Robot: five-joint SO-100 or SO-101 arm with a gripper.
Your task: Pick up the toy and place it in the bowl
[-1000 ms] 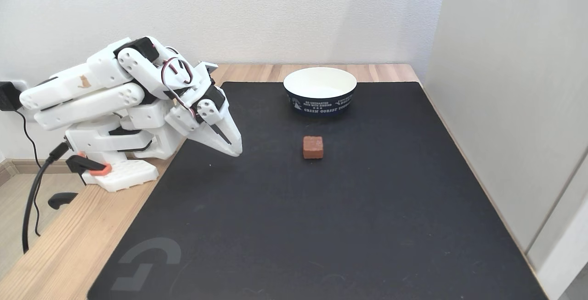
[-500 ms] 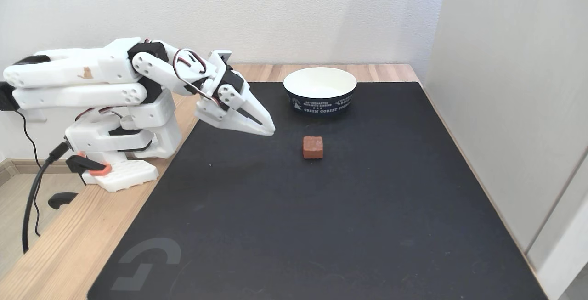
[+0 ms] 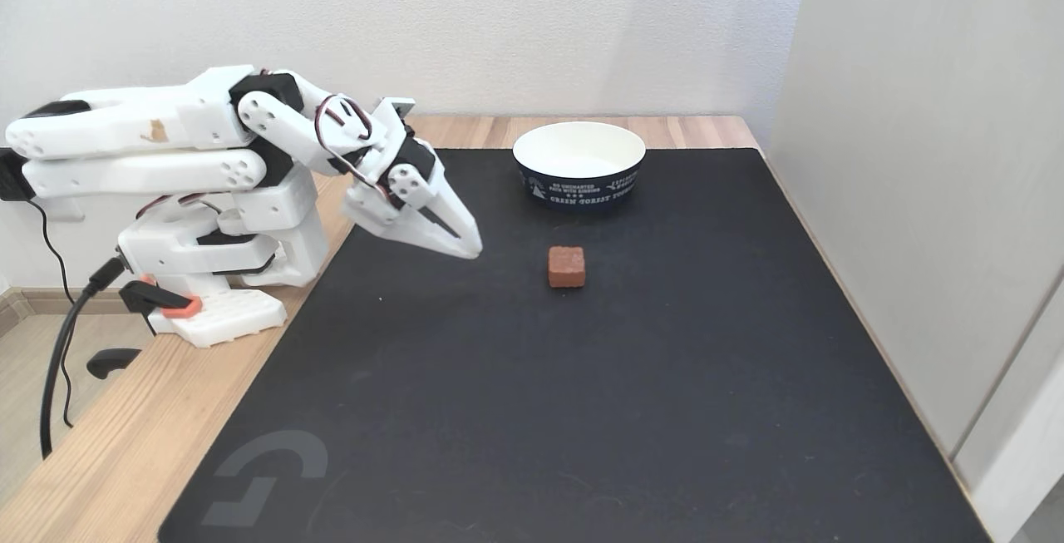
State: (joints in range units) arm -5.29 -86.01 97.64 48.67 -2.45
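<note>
Toy: we see the toy (image 3: 566,266) sitting flat on the black mat (image 3: 582,393), out in the open, with the bowl (image 3: 579,164) a little behind it in the fixed view and clear space between the two.

Bowl: upright, white inside, with nothing in it that we can see from this angle.

Gripper: the gripper (image 3: 470,251) hangs just above the mat to the left of the toy, tips pointing down and toward it; the two fingers lie together with no gap that we can make out, and they hold nothing.

Handling, our judgement: the block looks light and stiff, with a rough matte skin that should give the pads good bite. We expect no crushing or slipping.

Where to take hold: we would close across two opposite side faces, around mid-height, after the fingers spread wider than the block.

Change from half a second back: the gripper tip has drawn back a little to the left and dropped slightly lower, so it now sits a touch farther from the toy. A second ago it was farther left still. Toy and bowl have not shifted.
</note>
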